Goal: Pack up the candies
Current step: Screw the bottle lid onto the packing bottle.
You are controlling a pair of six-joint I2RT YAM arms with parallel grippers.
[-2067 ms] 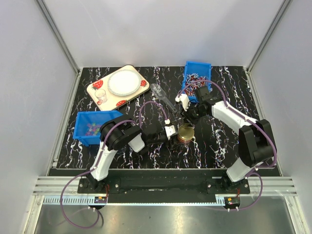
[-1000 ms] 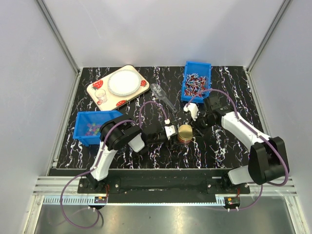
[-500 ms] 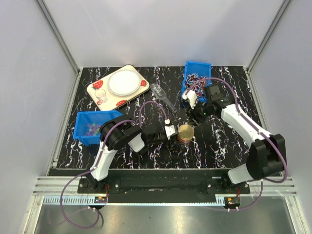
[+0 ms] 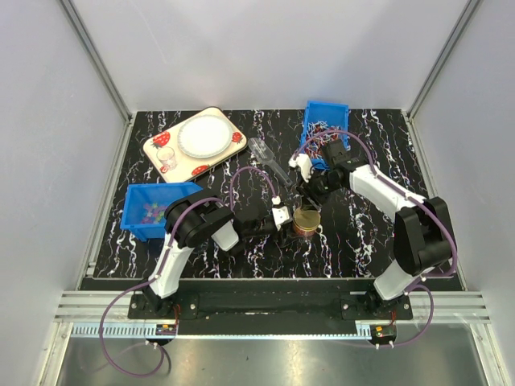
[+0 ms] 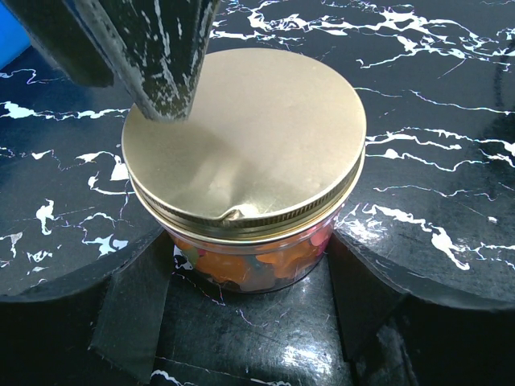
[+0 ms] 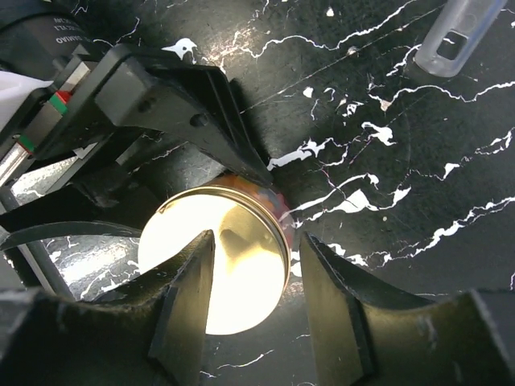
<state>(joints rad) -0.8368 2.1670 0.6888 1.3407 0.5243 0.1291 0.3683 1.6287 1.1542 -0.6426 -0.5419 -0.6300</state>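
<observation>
**Top view.** On the black marbled table [image 4: 378,241] stand two arms, two blue bins, one tray [image 4: 161,142] carrying one white plate [image 4: 203,135] and one small cup [image 4: 169,165], one clear plastic tool [image 4: 267,158], and one jar [image 4: 306,221]. The left bin [image 4: 133,217] holds loose candies [image 4: 151,212], seen only as tiny coloured specks too small to count. The right bin [image 4: 326,108] holds red-and-dark wrapped sweets [image 4: 320,133], partly covered by the right arm. The left gripper [image 4: 283,215] meets the jar from the left. The right gripper [image 4: 308,189] sits just behind the jar.

**Left wrist.** One gold lid [image 5: 257,137] sits on the jar, with a small dent at its near rim. Below it, candies [image 5: 221,265] show through the glass as irregular orange, pink and dark pieces packed tight. Most are hidden by the lid. The left gripper's two fingers [image 5: 133,310] clamp the glass body on either side. One scuffed finger of the right gripper [image 5: 157,56] overlaps the lid's far-left edge. Whether it touches cannot be told.

**Right wrist.** The right gripper's [image 6: 257,297] two fingers stand parted above the glaring lid [image 6: 225,273] and pinch nothing. A sliver of candy colour shows at the jar's rim. The clear tool [image 6: 463,32] is cut off at the top right corner.
</observation>
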